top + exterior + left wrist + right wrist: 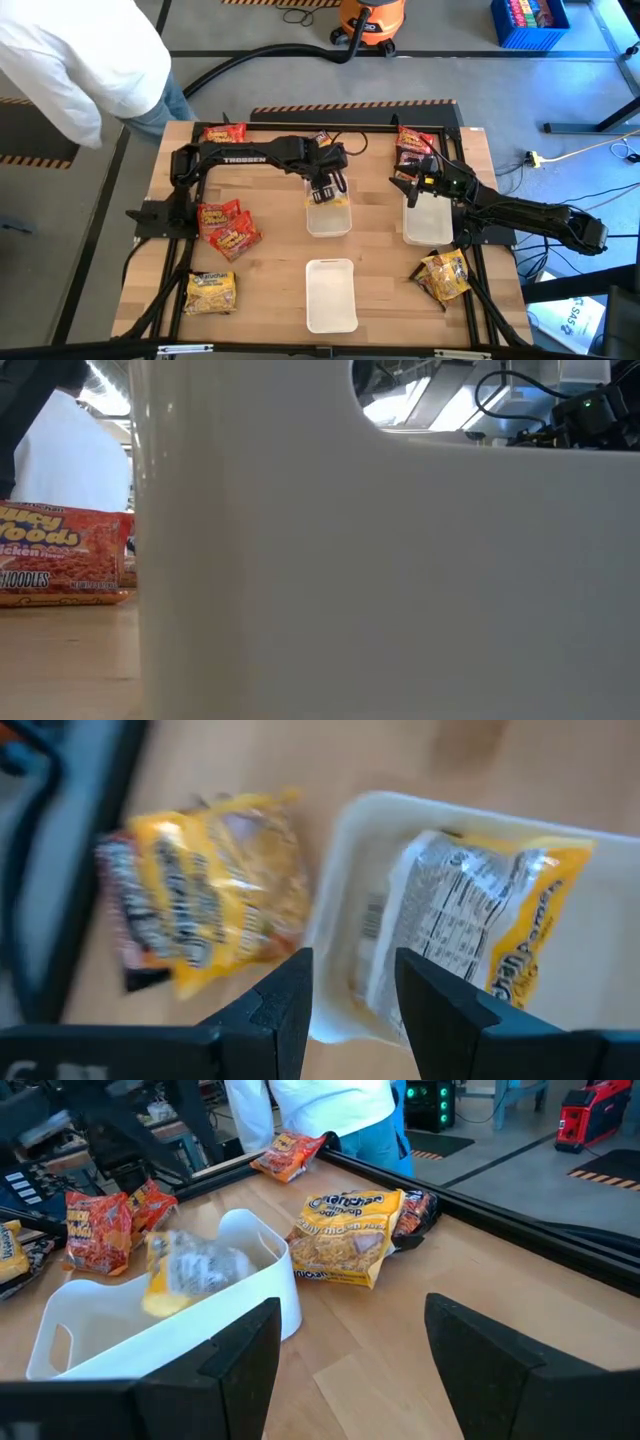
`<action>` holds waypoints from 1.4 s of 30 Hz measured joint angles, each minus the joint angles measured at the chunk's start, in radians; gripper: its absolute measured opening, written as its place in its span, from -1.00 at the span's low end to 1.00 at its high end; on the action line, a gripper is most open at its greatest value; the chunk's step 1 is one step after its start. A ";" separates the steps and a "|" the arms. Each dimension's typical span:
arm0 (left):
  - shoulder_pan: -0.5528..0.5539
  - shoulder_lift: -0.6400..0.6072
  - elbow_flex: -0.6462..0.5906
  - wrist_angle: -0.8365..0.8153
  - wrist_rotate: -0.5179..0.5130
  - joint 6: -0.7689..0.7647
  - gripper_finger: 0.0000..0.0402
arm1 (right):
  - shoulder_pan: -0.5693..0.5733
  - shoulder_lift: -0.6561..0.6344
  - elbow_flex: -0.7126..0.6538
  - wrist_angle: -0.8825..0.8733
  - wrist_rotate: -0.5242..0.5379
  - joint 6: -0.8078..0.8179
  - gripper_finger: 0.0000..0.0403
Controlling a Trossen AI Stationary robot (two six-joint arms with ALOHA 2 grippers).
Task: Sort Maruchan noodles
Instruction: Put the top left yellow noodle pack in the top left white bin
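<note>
My left gripper [328, 188] hangs open over the middle white tray [328, 231], fingers pointing steeply down with nothing between them [355, 965]. A yellow Maruchan noodle packet [470, 920] lies in that tray, its printed back up, clear of the fingers. Beside the tray's far end, a second yellow packet [350, 1235] rests flat on the table, partly over a dark one [415, 1210]. My right gripper [408, 185] waits open [350, 1320] at the far end of the right tray [428, 228].
Red packets lie at the far left [222, 133] and mid left [228, 225], and a yellow one lies near left [211, 292]. More packets sit at far right [412, 148] and near right [443, 275]. A third tray [331, 295] stands near centre. A person in white [70, 60] stands at the far left.
</note>
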 joint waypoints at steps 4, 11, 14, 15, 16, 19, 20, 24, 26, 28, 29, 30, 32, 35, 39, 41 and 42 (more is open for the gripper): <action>-0.020 -0.001 -0.035 0.011 0.158 0.028 -0.32 | 0.000 0.000 0.000 -0.007 0.001 0.000 0.15; -0.100 0.000 -0.074 0.015 0.174 0.032 -0.32 | 0.000 0.000 0.000 -0.014 -0.022 -0.004 0.15; -0.130 0.000 -0.113 0.059 0.172 0.061 -0.32 | 0.000 0.000 0.000 -0.007 -0.045 -0.004 0.15; -0.137 -0.006 -0.136 0.077 0.172 0.074 -0.32 | 0.000 0.000 0.000 -0.005 -0.049 -0.004 0.15; -0.142 -0.015 -0.163 0.099 0.174 0.081 -0.32 | 0.000 0.000 0.000 0.001 -0.058 -0.003 0.15; -0.143 -0.055 -0.261 0.206 0.176 0.088 -0.32 | 0.001 0.000 0.000 0.025 -0.101 0.023 0.15; -0.140 -0.070 -0.298 0.227 0.174 0.086 -0.32 | 0.001 0.000 0.000 0.032 -0.110 0.038 0.15; -0.132 -0.163 -0.444 0.383 0.176 0.072 -0.32 | 0.003 0.003 0.000 0.060 -0.132 0.070 0.15; -0.132 -0.224 -0.523 0.482 0.174 0.063 -0.32 | 0.018 0.012 0.002 0.078 -0.131 0.084 0.15; -0.132 -0.282 -0.604 0.568 0.176 0.054 -0.32 | 0.049 0.035 0.027 0.084 -0.121 0.086 0.15; -0.132 -0.309 -0.647 0.623 0.176 0.052 -0.32 | 0.065 0.048 0.044 0.085 -0.111 0.082 0.15; -0.132 -0.336 -0.688 0.668 0.176 0.047 -0.32 | 0.084 0.064 0.061 0.084 -0.095 0.072 0.15; -0.132 -0.378 -0.764 0.768 0.175 0.045 -0.32 | 0.121 0.114 0.105 0.082 -0.058 0.056 0.15; -0.132 -0.423 -0.871 0.891 0.175 0.026 -0.32 | 0.175 0.212 0.178 0.070 -0.028 0.012 0.15; -0.132 -0.440 -0.969 1.029 0.163 0.003 -0.32 | 0.230 0.375 0.313 0.000 -0.013 -0.040 0.15; -0.132 -0.439 -1.003 1.067 0.149 -0.007 -0.32 | 0.253 0.460 0.394 -0.058 -0.012 -0.071 0.15; -0.132 -0.439 -1.017 1.073 0.142 -0.011 -0.32 | 0.267 0.506 0.438 -0.083 -0.012 -0.094 0.15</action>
